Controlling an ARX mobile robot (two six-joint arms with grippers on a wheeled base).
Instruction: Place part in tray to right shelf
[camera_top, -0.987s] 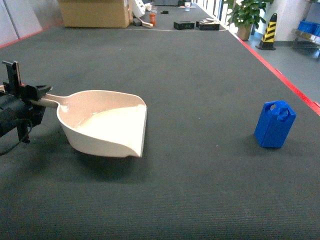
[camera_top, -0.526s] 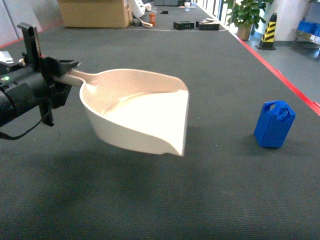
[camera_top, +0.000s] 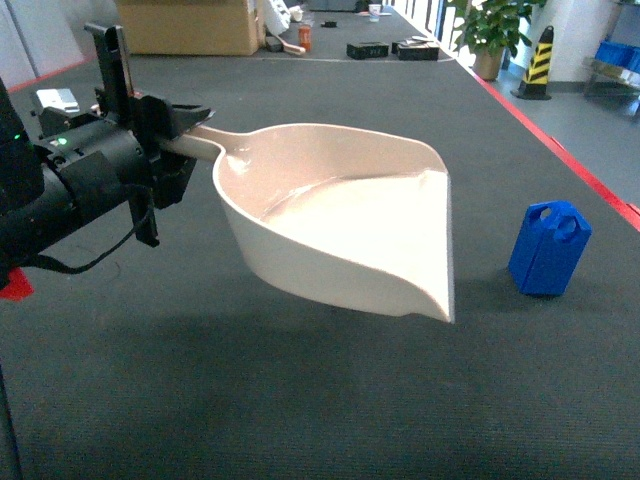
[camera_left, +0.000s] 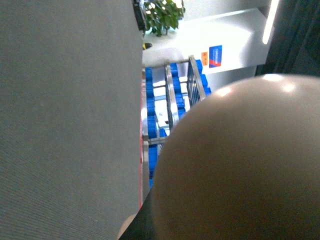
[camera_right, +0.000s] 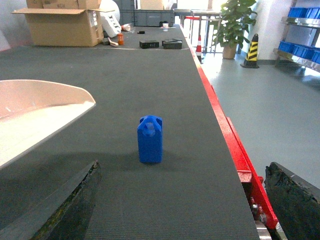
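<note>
beige tray (camera_top: 350, 235) airborne, blue part (camera_top: 549, 248) upright

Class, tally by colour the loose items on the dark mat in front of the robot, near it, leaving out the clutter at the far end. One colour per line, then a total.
Cream: 1, the tray, held off the mat by the left gripper
Blue: 1, the part
Total: 2

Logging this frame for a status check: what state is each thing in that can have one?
tray: lifted off the mat, tilted, empty, held by its handle.
part: upright on the mat, not in the tray, untouched.
left end effector: shut on the tray's handle.
right end effector: open, empty, fingers facing the part.
</note>
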